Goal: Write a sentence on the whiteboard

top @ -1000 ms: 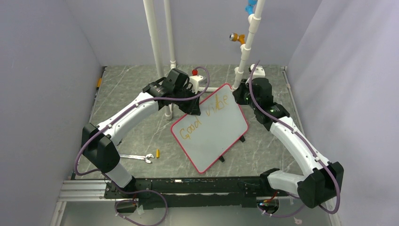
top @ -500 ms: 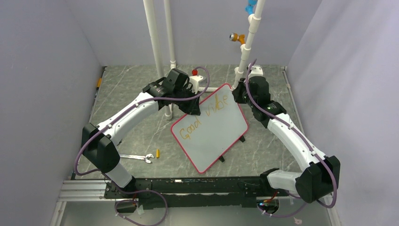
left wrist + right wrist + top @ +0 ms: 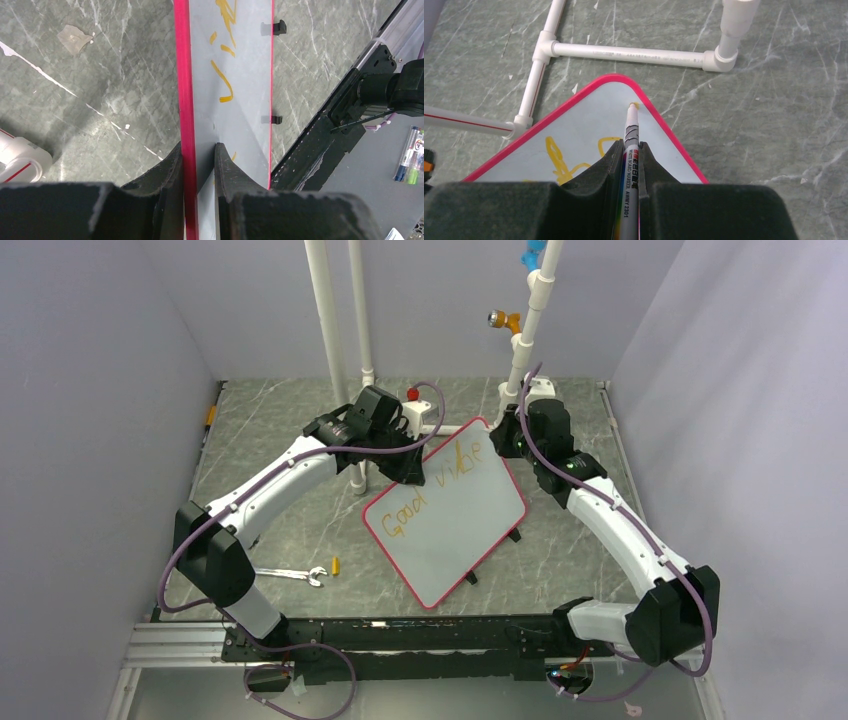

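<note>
The whiteboard (image 3: 455, 525) with a red-pink rim lies slanted at the middle of the table. The orange-yellow sentence (image 3: 432, 487) reads "Good vibe" in one line. My left gripper (image 3: 408, 468) is shut on the board's upper-left rim; in the left wrist view (image 3: 197, 148) its jaws pinch the rim (image 3: 182, 75). My right gripper (image 3: 507, 436) is shut on a whiteboard marker (image 3: 630, 132) and stands over the board's far corner (image 3: 589, 107). The marker's yellow tip (image 3: 632, 105) points at that corner, past the last letters (image 3: 558, 157). I cannot tell if it touches.
White PVC pipes (image 3: 330, 330) stand behind the board, with rails on the floor (image 3: 624, 51). A wrench (image 3: 290, 574) and a small orange cap (image 3: 336, 565) lie at the near left. Spare markers (image 3: 407, 160) lie beyond the base rail (image 3: 330, 125).
My right arm has swung a little toward the far corner of the board with the marker in it. The left arm and the board have not moved.
</note>
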Available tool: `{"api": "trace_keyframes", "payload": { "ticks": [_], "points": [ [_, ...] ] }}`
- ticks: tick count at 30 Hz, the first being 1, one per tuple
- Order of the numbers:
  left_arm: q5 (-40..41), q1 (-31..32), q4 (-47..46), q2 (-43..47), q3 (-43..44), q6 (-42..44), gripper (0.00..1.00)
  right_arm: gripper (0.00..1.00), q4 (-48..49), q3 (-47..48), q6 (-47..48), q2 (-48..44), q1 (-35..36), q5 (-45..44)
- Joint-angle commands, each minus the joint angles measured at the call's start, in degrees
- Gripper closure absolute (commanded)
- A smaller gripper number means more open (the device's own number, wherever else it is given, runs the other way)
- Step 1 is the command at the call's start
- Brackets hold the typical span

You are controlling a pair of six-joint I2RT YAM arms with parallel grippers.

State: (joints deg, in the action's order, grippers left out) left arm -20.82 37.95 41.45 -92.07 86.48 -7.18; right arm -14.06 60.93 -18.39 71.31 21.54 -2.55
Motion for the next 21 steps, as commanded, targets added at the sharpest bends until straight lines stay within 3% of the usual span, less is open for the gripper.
{"api": "trace_keyframes", "payload": {
  "ticks": [1,21],
  "points": [
    [4.64,0.98,0.21,1.28,-0.43,6.22,1.0,1.0,1.72,1.33,-0.06,0.61,0.3,5.14],
    [4.91,0.94,0.21,1.08,-0.43,6.25,1.0,1.0,0.98,-4.82,-0.75,-2.94,0.51,6.63]
  ]
}}
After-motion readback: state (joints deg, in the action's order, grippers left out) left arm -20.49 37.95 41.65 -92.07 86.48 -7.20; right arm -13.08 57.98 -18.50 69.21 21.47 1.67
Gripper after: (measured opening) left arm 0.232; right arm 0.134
